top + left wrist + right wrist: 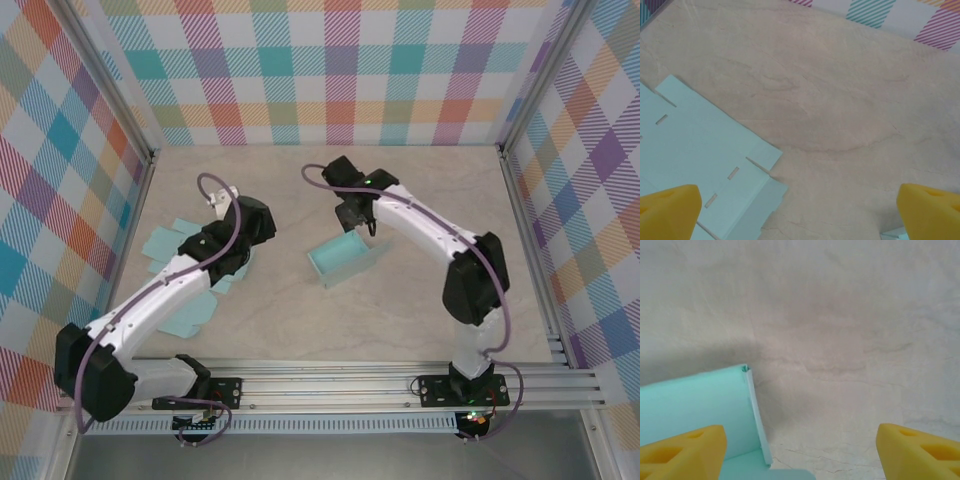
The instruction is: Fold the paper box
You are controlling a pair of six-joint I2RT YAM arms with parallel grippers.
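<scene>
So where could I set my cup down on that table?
Bare: the far strip of table along the checked wall, and the near middle along the rail. Crowded: flat paper sheets at left, half-folded box at centre.

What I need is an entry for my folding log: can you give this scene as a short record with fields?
paper box: teal, partly folded, walls raised, mid-table
flat sheets: teal, unfolded, at the left, partly under the left arm
left end effector: open, above the table next to a flat sheet
right end effector: open, box wall beside one finger, nothing gripped
</scene>
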